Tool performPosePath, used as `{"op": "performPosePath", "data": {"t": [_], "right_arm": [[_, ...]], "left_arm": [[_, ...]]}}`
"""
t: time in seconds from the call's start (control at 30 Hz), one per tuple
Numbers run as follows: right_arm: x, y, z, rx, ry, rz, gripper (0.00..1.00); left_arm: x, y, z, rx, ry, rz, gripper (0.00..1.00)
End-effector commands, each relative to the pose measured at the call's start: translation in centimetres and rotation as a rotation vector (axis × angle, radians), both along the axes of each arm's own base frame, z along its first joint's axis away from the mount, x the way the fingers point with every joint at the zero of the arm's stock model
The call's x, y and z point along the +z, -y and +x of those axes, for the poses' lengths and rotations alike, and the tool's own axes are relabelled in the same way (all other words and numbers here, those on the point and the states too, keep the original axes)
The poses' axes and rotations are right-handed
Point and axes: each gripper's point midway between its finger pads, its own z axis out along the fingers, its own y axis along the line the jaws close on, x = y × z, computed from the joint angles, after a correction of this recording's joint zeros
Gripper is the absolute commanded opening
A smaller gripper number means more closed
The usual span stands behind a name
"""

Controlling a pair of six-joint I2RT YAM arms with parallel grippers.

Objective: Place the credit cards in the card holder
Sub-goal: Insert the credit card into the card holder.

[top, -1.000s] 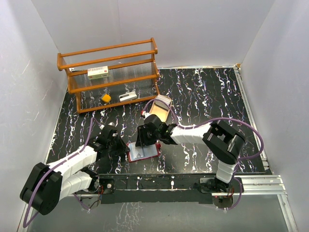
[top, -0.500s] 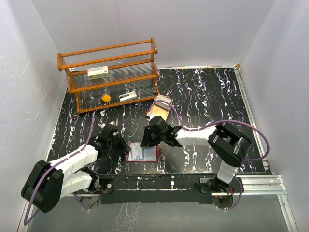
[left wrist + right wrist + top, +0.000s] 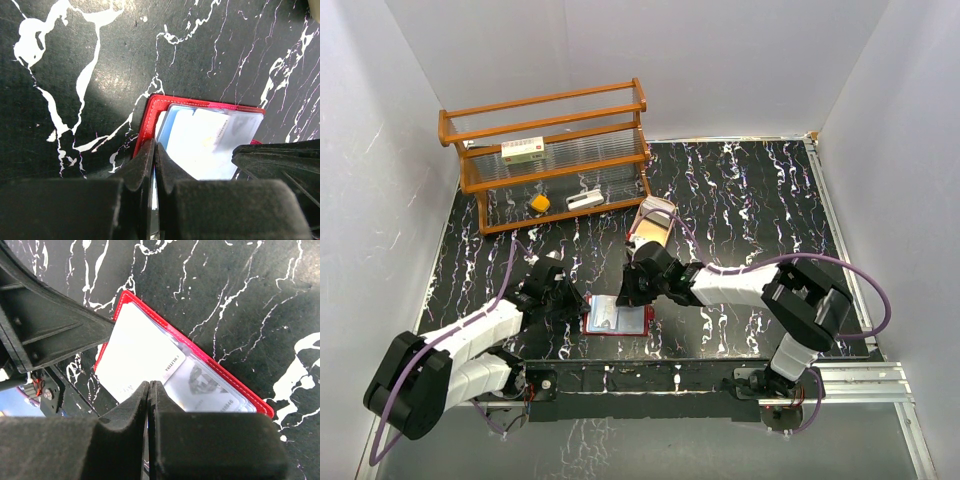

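Right hand (image 3: 150,386): fingers pressed fully together with nothing between them, tips over the open card holder (image 3: 220,369). Left hand (image 3: 154,159): also closed tight, tips at the holder's left rim. A thin pale sliver shows between its fingers; cannot tell what it is. The two hands sit just beside each other over the holder.

Card holder: lies open and flat on the desk (image 3: 740,200), near the front edge. It has a red leather-like border with pale stitching and glossy clear pockets inside. A pale credit card (image 3: 137,352), flat and rectangular with small print along one short edge, lies on the inner face. Cannot tell how far it is tucked in.

Desk: black with white marble veining. Behind the hands is a tan tray (image 3: 653,225), contents unclear. At the back left stands an orange wooden rack (image 3: 550,105) with ribbed clear shelves. A white red-labelled box (image 3: 523,150) sits on the upper shelf; a yellow item (image 3: 539,203) and a small white item (image 3: 584,200) are at the bottom level.
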Motion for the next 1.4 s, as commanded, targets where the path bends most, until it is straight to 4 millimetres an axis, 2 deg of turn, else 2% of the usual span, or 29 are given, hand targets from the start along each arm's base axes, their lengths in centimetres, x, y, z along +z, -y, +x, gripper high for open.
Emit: {"op": "performPosePath", "data": {"t": [0.0,0.03,0.07,0.13,0.23,0.27,0.33,0.43,0.53,0.63,0.73,0.87,1.0,1.07,1.2,1.37], "right_arm": [[1.2,0.2,0.6,-0.033,0.035,0.017,0.0],[1.4,0.0,0.7,-0.033,0.039,0.024,0.0],[1.5,-0.2,1.0,-0.04,0.04,0.027,0.05],[1.6,-0.4,1.6,-0.062,0.042,0.02,0.16],[2.0,-1.1,2.2,-0.079,0.036,0.022,0.27],[1.9,-1.2,2.3,-0.085,0.029,0.021,0.3],[1.6,-1.4,2.4,-0.097,0.015,0.021,0.34],[1.2,-1.5,2.8,-0.116,0.016,0.017,0.37],[0.4,-1.5,3.1,-0.122,0.016,-0.008,0.38],[-0.2,-1.1,3.2,-0.133,0.021,-0.039,0.38],[-0.5,-0.6,3.3,-0.138,0.025,-0.058,0.37],[-0.5,-0.2,3.4,-0.134,0.04,-0.086,0.32],[-0.4,-0.1,3.4,-0.124,0.044,-0.102,0.31],[-0.1,-0.2,3.4,-0.12,0.045,-0.097,0.31],[0.4,-0.5,3.2,-0.115,0.038,-0.076,0.33],[-0.2,-0.9,2.5,-0.104,0.001,-0.059,0.36]], "left_arm": [[-0.7,-1.1,-0.7,0.017,-0.019,0.041,0.0],[-0.5,-1.0,-0.7,0.017,-0.018,0.037,0.0],[-0.3,-0.9,-0.7,0.019,-0.016,0.028,0.0],[0.6,-0.6,-0.6,0.018,-0.001,0.003,0.07],[2.5,0.6,-0.1,0.0,0.038,-0.07,0.24],[3.0,0.9,0.0,-0.004,0.046,-0.087,0.26],[3.7,1.3,0.2,-0.01,0.06,-0.11,0.26],[4.0,1.7,0.5,-0.018,0.078,-0.133,0.2],[3.4,1.9,0.6,-0.023,0.064,-0.127,0.16],[2.3,1.4,0.4,-0.011,0.025,-0.089,0.16],[2.3,0.3,0.4,0.018,0.022,-0.033,0.22],[3.2,-0.8,0.4,0.057,0.065,-0.006,0.27],[4.6,0.0,0.7,0.044,0.108,-0.065,0.28],[4.6,0.4,0.8,0.032,0.103,-0.08,0.28],[3.4,0.8,0.5,0.006,0.065,-0.08,0.24],[1.8,0.8,-0.3,-0.004,0.025,-0.084,0.23]]}}
